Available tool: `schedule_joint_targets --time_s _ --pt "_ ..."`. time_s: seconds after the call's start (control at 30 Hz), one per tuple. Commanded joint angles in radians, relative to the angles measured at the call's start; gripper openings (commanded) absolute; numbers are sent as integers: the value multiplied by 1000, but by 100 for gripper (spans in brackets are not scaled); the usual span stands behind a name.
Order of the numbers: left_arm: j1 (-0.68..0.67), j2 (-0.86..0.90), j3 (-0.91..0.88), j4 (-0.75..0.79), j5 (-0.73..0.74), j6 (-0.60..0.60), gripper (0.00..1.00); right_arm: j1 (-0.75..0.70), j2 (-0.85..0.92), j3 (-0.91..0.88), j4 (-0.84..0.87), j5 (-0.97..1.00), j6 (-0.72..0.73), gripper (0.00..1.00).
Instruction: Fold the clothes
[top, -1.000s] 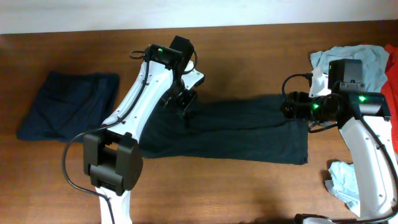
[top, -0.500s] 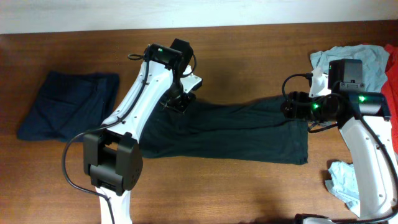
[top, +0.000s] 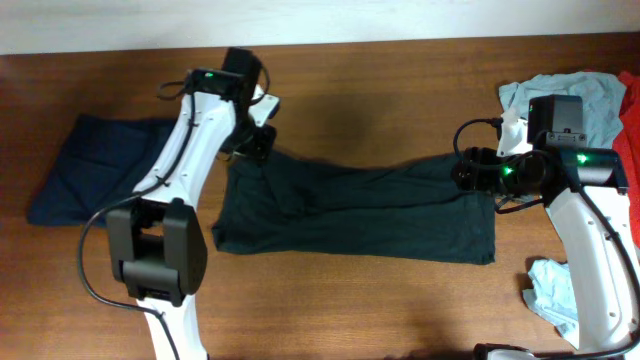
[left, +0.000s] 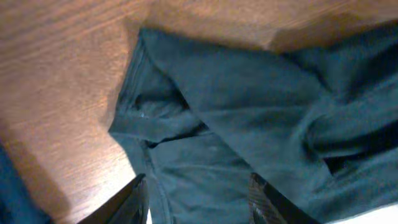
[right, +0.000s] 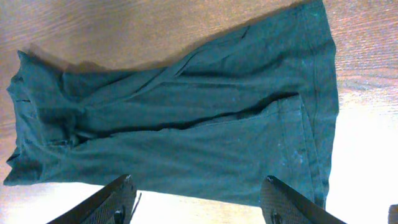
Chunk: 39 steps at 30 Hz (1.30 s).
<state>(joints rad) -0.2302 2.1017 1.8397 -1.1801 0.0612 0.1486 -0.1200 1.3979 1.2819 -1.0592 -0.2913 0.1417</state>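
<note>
**Left gripper** (left: 196, 185): jaws spread, nothing between them. It is positioned over the left end of the dark garment (top: 370, 215). It does not touch the cloth. In the overhead view it sits at the garment's upper left corner, left of centre in the frame.

**Right gripper** (right: 198, 182): jaws spread wide and empty. It is positioned at the garment's right end, upper corner, right of centre in the overhead view.

**Dark garment:** soft cloth, very dark with a greenish cast, lying on the table (top: 400, 80) as a long band across the middle of the overhead frame.
- The left end is rumpled, with a seamed edge bunched and turned over in the left wrist view.
- The right end is squarer, with a stitched hem along it.
- Loose diagonal creases run along its length.
- No logo shows.

**Navy garment** (top: 105, 170): folded into a rough rectangle and lying flat in the left part of the overhead frame. It lies just beside the dark garment's left end, with the left arm (top: 185, 170) passing over the strip between them.

**Light-blue garment** (top: 590, 100): crumpled in the upper right corner of the overhead frame, partly under the right arm (top: 590, 240).

**Red garment** (top: 630, 130): a strip at the right edge, touching the light-blue one.

**Second light-blue piece** (top: 552, 292): crumpled at lower right, beside the right arm.
</note>
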Motion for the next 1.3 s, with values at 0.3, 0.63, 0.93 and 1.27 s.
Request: schedule_joint_targets --time_s 0.3,0.63,0.93,1.27 --pt "-9 30 -253 256 140 -13 45 -5 3 6 0 14 -6 70" --pt "-9 30 -295 309 145 -14 5 -5 3 6 0 14 -7 70" --pt "-13 24 -108 101 165 -32 0 -5 3 6 0 15 -7 70" --pt "-82 24 -60 -53 209 -77 0 -5 3 6 0 15 -7 70"
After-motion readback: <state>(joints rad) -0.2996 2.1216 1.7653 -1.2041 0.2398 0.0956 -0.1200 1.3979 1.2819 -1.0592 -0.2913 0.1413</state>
